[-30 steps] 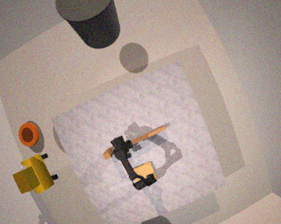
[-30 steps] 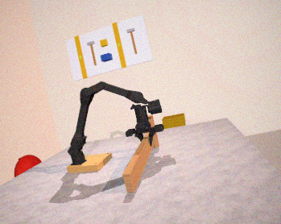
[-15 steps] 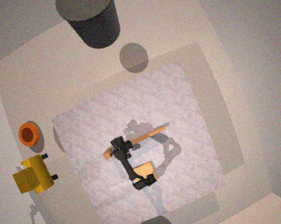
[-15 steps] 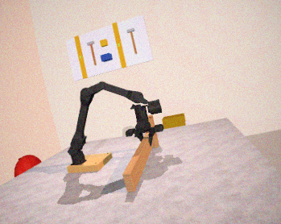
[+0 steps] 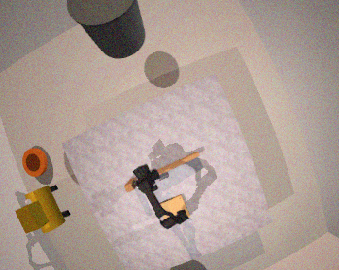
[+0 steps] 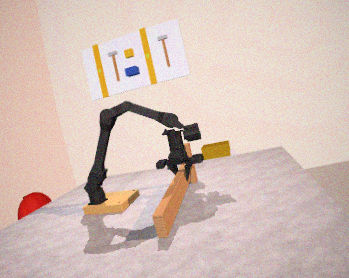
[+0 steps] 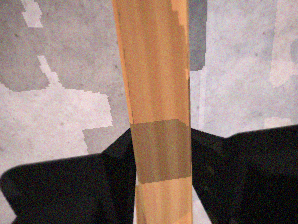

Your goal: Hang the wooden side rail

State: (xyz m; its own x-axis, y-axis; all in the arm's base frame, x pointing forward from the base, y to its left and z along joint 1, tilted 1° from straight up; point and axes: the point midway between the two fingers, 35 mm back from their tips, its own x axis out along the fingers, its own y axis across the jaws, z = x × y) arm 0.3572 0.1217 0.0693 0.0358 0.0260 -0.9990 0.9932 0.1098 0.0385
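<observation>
The wooden side rail [image 5: 181,161] [image 6: 171,207] [image 7: 152,60] stands on its narrow edge. Its far end is low, at or very near the table in the exterior view. Its other end is close to the headboard post [image 5: 129,186] [image 6: 193,174], which stands upright. My gripper [image 6: 182,171] [image 7: 151,129] points down and is shut on the rail near its post end, with one finger on each side. The steel hooks, the pins and the slot are hidden or too small to make out, so I cannot tell whether the hooks sit on the pins.
The arm's wooden base plate [image 5: 178,204] [image 6: 111,204] is beside the rail. Beyond the table [image 5: 208,107] [image 6: 269,225] are a yellow object [image 5: 50,209] [image 6: 215,150], an orange ring-shaped thing [image 5: 42,166], a dark cylinder [image 5: 118,36] and a red round object [image 6: 33,204].
</observation>
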